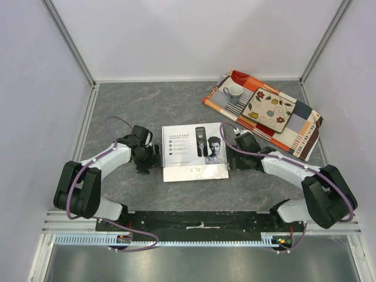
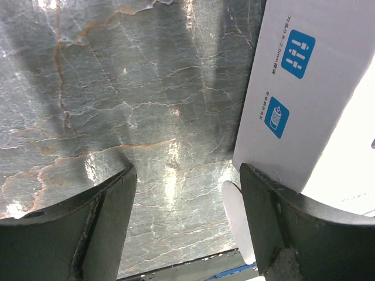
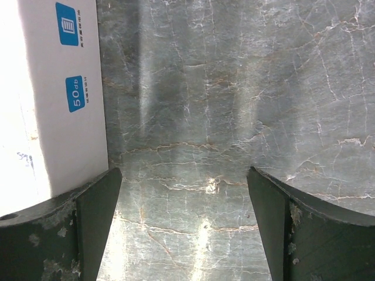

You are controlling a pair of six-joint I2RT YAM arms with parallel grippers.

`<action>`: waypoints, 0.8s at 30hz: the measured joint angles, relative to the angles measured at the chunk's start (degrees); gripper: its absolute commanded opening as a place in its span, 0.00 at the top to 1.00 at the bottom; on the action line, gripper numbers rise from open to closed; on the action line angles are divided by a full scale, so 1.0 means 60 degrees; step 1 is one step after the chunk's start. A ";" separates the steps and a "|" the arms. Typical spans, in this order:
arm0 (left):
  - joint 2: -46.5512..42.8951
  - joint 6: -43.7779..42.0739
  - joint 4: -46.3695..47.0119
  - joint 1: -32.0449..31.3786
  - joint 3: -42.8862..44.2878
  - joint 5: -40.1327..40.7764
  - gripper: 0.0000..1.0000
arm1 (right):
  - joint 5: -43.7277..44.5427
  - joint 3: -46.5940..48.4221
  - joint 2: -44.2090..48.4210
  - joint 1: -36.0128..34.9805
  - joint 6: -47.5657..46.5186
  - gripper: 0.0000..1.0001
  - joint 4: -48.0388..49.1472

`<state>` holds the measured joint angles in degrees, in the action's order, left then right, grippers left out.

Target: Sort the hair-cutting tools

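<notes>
The left gripper [image 2: 184,175] hangs spread wide just left of the white box [image 1: 194,151], low over the grey table [image 1: 129,111]. The right gripper [image 3: 184,175], equally spread, sits just right of the box. Beyond the box's far right corner lies a patterned cloth [image 1: 302,126] bearing a cup [image 1: 234,91]. Where the hair-cutting tools lie, I cannot tell.

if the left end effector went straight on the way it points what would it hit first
The left end effector would probably meet the table top first; the white box beside one finger might get grazed.
</notes>
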<state>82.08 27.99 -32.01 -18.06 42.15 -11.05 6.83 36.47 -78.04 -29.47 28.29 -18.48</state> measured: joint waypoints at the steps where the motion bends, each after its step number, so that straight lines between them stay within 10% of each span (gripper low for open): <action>1: -0.0051 0.0076 0.0058 0.0000 -0.0051 -0.0004 0.19 | 0.0000 -0.0015 0.0018 0.0000 0.0026 0.02 0.0000; 24: -0.0055 0.0375 -0.0696 -0.0113 0.0590 0.1355 0.18 | 0.0095 -0.0069 0.0069 -0.0379 0.0335 0.02 0.0113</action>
<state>81.76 30.24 -36.18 -18.74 45.69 -2.92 7.40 36.05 -77.62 -31.75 30.30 -17.80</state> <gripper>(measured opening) 0.812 0.977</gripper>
